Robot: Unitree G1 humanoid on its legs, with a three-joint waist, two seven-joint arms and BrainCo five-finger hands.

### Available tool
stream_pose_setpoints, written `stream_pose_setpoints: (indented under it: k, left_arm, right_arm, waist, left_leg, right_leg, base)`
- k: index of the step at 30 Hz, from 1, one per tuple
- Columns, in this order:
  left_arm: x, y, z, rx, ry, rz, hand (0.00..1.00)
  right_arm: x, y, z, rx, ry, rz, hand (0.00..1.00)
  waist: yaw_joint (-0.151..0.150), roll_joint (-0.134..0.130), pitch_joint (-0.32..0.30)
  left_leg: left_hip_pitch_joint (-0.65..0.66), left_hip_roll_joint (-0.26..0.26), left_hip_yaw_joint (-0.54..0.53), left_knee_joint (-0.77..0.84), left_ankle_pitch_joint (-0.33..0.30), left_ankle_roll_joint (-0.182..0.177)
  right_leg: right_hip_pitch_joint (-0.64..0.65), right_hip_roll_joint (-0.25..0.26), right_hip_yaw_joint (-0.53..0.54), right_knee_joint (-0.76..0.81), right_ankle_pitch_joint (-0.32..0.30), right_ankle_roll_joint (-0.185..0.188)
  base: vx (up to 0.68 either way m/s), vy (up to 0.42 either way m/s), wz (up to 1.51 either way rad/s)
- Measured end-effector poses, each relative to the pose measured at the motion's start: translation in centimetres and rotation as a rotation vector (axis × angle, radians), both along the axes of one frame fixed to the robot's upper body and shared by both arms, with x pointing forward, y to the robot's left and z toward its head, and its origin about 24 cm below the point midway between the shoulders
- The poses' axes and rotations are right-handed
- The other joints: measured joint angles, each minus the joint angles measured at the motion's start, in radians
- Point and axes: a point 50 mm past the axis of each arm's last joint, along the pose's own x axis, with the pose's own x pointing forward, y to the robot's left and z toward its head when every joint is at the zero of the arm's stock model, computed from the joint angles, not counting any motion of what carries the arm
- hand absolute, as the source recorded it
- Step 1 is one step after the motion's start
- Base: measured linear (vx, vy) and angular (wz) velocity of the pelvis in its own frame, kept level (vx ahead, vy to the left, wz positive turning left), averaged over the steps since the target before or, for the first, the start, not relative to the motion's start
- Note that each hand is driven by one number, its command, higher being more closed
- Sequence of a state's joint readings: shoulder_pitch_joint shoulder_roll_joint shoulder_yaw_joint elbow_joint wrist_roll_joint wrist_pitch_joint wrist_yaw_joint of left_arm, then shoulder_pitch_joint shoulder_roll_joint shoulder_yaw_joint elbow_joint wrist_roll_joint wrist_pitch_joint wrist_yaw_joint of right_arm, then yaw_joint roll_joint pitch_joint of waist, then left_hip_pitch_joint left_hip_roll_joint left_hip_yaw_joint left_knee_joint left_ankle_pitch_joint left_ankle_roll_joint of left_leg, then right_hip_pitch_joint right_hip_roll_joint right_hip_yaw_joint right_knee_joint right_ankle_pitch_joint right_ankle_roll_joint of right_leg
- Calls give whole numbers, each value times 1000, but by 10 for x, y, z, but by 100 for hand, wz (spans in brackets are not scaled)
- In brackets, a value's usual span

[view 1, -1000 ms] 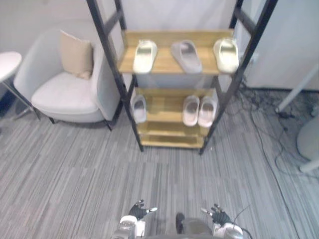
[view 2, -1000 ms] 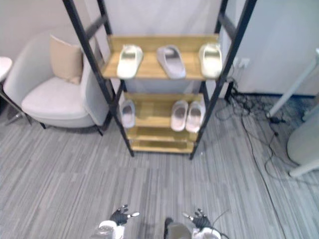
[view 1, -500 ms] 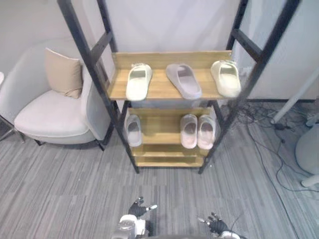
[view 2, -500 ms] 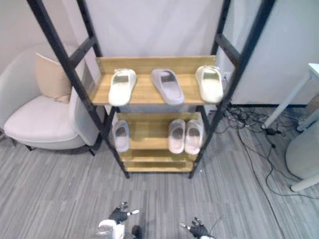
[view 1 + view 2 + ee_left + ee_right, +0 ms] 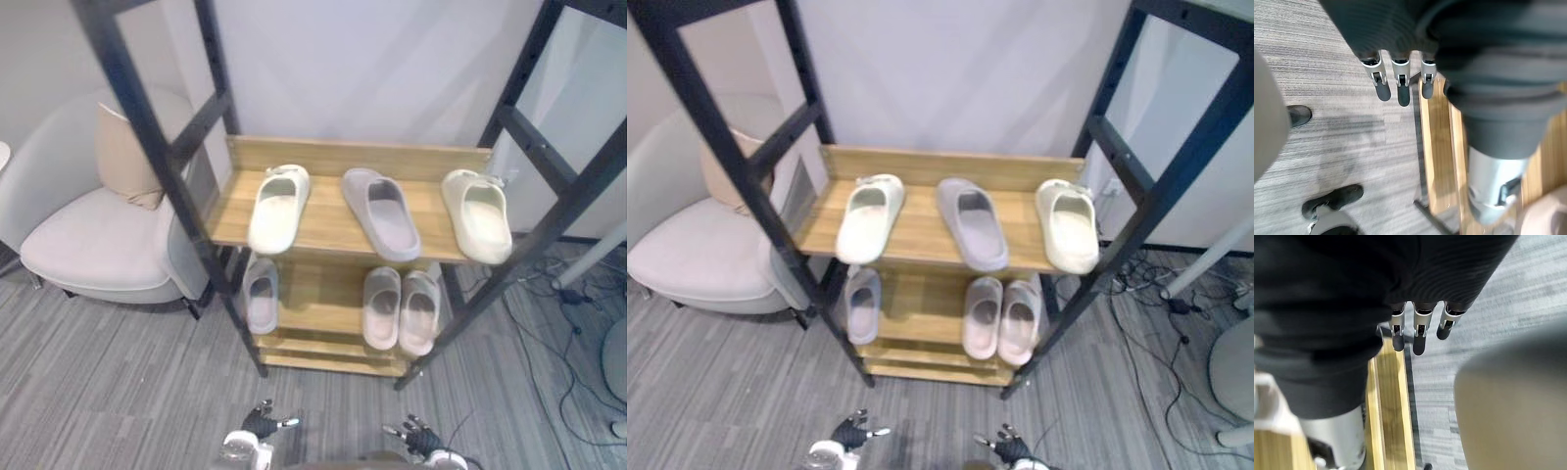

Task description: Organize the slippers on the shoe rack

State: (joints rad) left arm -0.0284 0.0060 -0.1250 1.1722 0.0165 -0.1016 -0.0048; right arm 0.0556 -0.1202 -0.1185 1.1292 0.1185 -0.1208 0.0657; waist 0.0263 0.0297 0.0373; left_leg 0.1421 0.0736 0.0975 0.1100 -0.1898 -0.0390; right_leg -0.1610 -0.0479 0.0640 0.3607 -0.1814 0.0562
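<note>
Lying apart on the upper shelf of the shoe rack [image 5: 353, 157]: left cream slipper [image 5: 278, 208], grey slipper [image 5: 380, 212], right cream slipper [image 5: 477, 215]. On the lower shelf: single pale slipper [image 5: 261, 294] at left, pink pair [image 5: 402, 309] side by side at right. Left hand [image 5: 263, 423] and right hand [image 5: 416, 435] low over the floor, fingers [image 5: 1403, 95] straight, holding nothing.

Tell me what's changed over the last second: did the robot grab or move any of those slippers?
Nothing was grabbed or moved. The whole view shifted: the camera has come closer to the shoe rack, which now looms larger. The three upper slippers and three lower slippers lie just as before. The left hand and right hand stay low in front of the rack, open and empty.
</note>
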Motion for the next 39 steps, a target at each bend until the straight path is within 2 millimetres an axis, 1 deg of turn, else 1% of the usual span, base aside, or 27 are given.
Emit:
stream_pose_setpoints:
  k: [1,3,4,8,10,11,13,15,16,18,19,20,21,22,23,24,25,26,28,29,31,32,34,35,37,38,39]
  left_arm:
    - [-1,-2,-1,-4,6,0,0]
    - [-2,0,-1,0,11,3,0]
    - [-2,1,-1,3,15,8,0]
    - [-1,8,-1,20,15,8,0]
    - [1,16,-1,35,12,24,0]
    - [1,17,-1,37,13,24,0]
    - [0,25,-1,59,15,25,0]
    - [0,27,-1,65,16,26,0]
    - [-1,29,-1,70,19,26,0]
    - [-1,31,0,75,17,26,0]
    - [-3,35,-1,85,22,28,0]
    - [-4,37,-1,88,24,29,0]
    - [-5,38,-1,90,21,32,0]
    - [-6,38,0,90,16,32,0]
    - [-6,38,0,90,16,32,0]
    - [-7,38,-1,89,16,30,0]
    - [-9,36,-1,84,19,30,0]
    - [-10,36,-1,83,21,30,0]
    - [-11,36,-1,84,18,27,0]
    - [-12,36,-1,84,17,26,0]
    - [-14,36,-1,85,19,25,0]
    - [-14,36,-2,86,21,23,0]
    - [-14,35,-2,82,19,18,0]
    - [-14,35,-2,81,19,18,0]
    - [-14,33,-2,72,13,15,0]
    - [-14,33,-2,70,13,13,0]
    - [-15,33,-2,63,13,7,0]
  right_arm:
    - [-1,-4,0,-9,2,-1,0]
    - [-3,-4,0,-10,12,-5,0]
    - [-5,-5,-1,-9,18,-12,0]
    - [-6,-7,-1,-7,18,-39,0]
    - [-5,-5,-1,1,10,-48,0]
    - [-5,-5,-1,2,9,-51,0]
    - [-7,-5,-1,3,6,-66,0]
    - [-6,-5,-1,1,3,-61,0]
    - [-2,-5,2,-11,-30,-33,0]
    - [3,-5,8,-23,-86,-2,0]
    - [9,-2,19,-37,-167,36,0]
    - [11,-2,21,-40,-186,41,0]
    - [16,-2,32,-51,-255,56,0]
    - [21,-4,55,-94,-373,99,0]
    - [22,-4,58,-98,-388,102,0]
    - [24,-6,73,-131,-453,130,0]
    - [26,-11,95,-171,-541,147,0]
    - [26,-12,103,-190,-572,154,0]
    - [30,-19,138,-264,-701,165,0]
    - [32,-20,146,-288,-733,173,0]
    - [39,-22,170,-347,-837,192,0]
    - [41,-22,174,-357,-853,197,0]
    - [46,-19,190,-409,-920,235,0]
    - [46,-19,192,-418,-926,240,0]
    - [51,-22,205,-467,-980,238,0]
    - [51,-23,207,-475,-988,237,0]
    - [55,-23,215,-496,-1025,239,0]
  waist:
    - [-3,9,1]
    - [-7,9,1]
    - [-9,8,0]
    - [-14,2,2]
    - [-14,-8,8]
    - [-14,-9,9]
    - [-17,-21,18]
    - [-17,-22,17]
    - [-20,-19,19]
    - [-19,-14,23]
    - [-19,-18,25]
    - [-19,-18,25]
    - [-22,-16,25]
    - [-29,-16,25]
    - [-29,-16,25]
    - [-35,-15,24]
    - [-40,-12,22]
    - [-42,-12,23]
    - [-47,-9,21]
    - [-48,-6,19]
    - [-49,-7,19]
    - [-49,-6,19]
    - [-50,-2,16]
    - [-50,-1,15]
    - [-50,6,11]
    - [-50,6,11]
    - [-50,6,10]
  left_leg:
    - [3,5,-1,0,11,-9]
    - [7,9,-3,0,21,-12]
    - [6,14,-10,0,22,-13]
    - [-5,12,-24,-2,25,-17]
    - [-21,2,-24,-2,25,-17]
    - [-21,1,-24,-2,25,-17]
    - [-23,-8,-24,-4,25,-17]
    - [-29,-8,-24,-10,25,-17]
    - [-35,-4,-24,-40,22,-20]
    - [-38,2,-23,-62,16,-29]
    - [-43,2,-18,-60,16,-31]
    - [-42,2,-15,-59,15,-31]
    - [-42,3,-3,-58,12,-35]
    - [-42,5,7,-57,8,-42]
    - [-42,6,7,-57,7,-44]
    - [-42,6,7,-57,3,-51]
    - [-42,9,7,-57,2,-55]
    - [-42,11,7,-57,2,-56]
    - [-42,22,12,-60,2,-66]
    - [-42,25,13,-61,2,-68]
    - [-44,36,20,-63,2,-73]
    - [-45,37,21,-63,5,-70]
    - [-51,42,19,-62,8,-72]
    - [-51,42,19,-60,8,-72]
    - [-53,40,11,-61,10,-72]
    - [-53,39,10,-61,9,-72]
    - [-55,37,4,-61,10,-71]
  right_leg:
    - [21,6,0,-27,6,-10]
    - [49,11,-1,-78,19,-22]
    - [66,16,-4,-111,37,-21]
    - [95,15,-7,-201,88,-9]
    - [102,8,4,-262,136,0]
    - [105,7,4,-268,140,0]
    - [128,-4,6,-324,178,9]
    - [129,-4,6,-336,190,8]
    - [125,-2,5,-373,219,11]
    - [125,1,3,-399,241,12]
    - [128,0,14,-426,267,11]
    - [128,0,16,-428,270,11]
    - [127,1,26,-435,278,13]
    - [123,5,35,-438,284,8]
    - [123,6,35,-438,284,7]
    - [123,8,36,-438,285,6]
    - [122,13,37,-438,285,6]
    - [122,15,37,-438,285,6]
    - [118,28,41,-438,285,6]
    - [116,31,43,-438,284,5]
    - [109,42,51,-438,285,2]
    - [107,45,51,-439,285,1]
    - [105,48,50,-447,288,-4]
    - [105,48,50,-448,288,-4]
    - [105,46,45,-448,288,-4]
    - [105,46,44,-448,287,-3]
    - [105,43,36,-448,286,-2]
  base:
    - [115,-137,-12]
    - [75,-73,-4]
    - [51,-29,3]
    - [-11,29,6]
    - [-54,81,-14]
    - [-55,77,-3]
    - [-69,72,2]
    - [-89,46,1]
    - [-115,37,6]
    - [-105,13,0]
    - [-111,-4,-13]
    - [-108,-11,-29]
    - [-89,-28,-31]
    - [-69,-23,-27]
    - [-67,-27,-15]
    - [0,0,0]
    - [0,0,0]
    - [-11,-29,-4]
    - [4,-45,-7]
    - [14,-37,-9]
    - [26,-26,-10]
    - [46,-28,-9]
    - [55,-9,0]
    - [60,8,6]
    - [53,14,6]
    - [44,19,6]
    - [33,17,8]
